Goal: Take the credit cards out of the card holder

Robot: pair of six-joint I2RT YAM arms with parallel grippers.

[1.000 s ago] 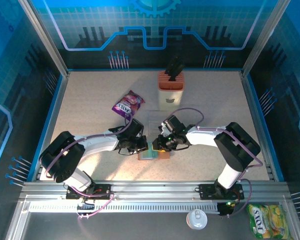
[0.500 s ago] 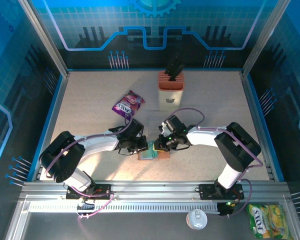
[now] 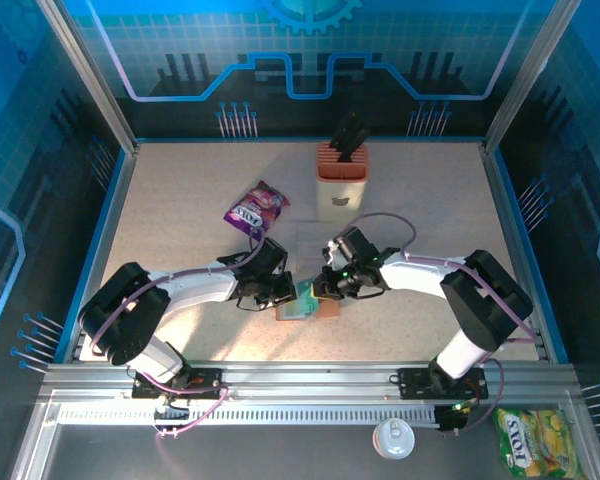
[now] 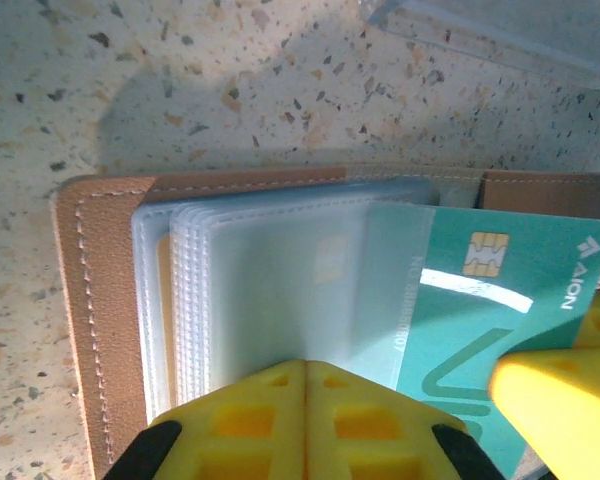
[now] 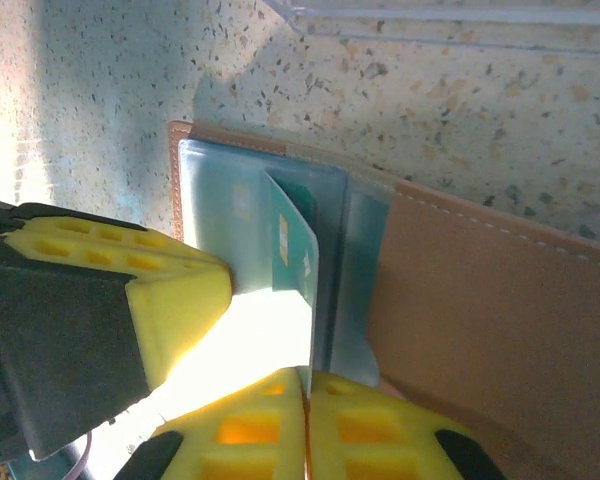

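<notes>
The card holder (image 3: 302,309) lies open on the table, brown leather (image 4: 85,300) with clear pockets (image 4: 270,290). A teal credit card (image 4: 500,290) with a chip sticks out of a pocket to the right. My left gripper (image 4: 307,366) is shut, its tips pressing down on the pockets. My right gripper (image 5: 307,376) is shut on the edge of the credit card (image 5: 296,250), which stands on edge above the leather flap (image 5: 480,300). From above, the left gripper (image 3: 283,292) and right gripper (image 3: 320,291) meet over the holder.
A clear plastic sleeve (image 3: 305,240) lies just behind the holder. A purple snack packet (image 3: 258,208) is at the back left and a cream-and-orange knife block (image 3: 341,172) at the back centre. Bare speckled table spreads left and right of the arms.
My right gripper has closed onto the card's edge and its arm has shifted slightly right. The left gripper has stayed put on the pockets.
</notes>
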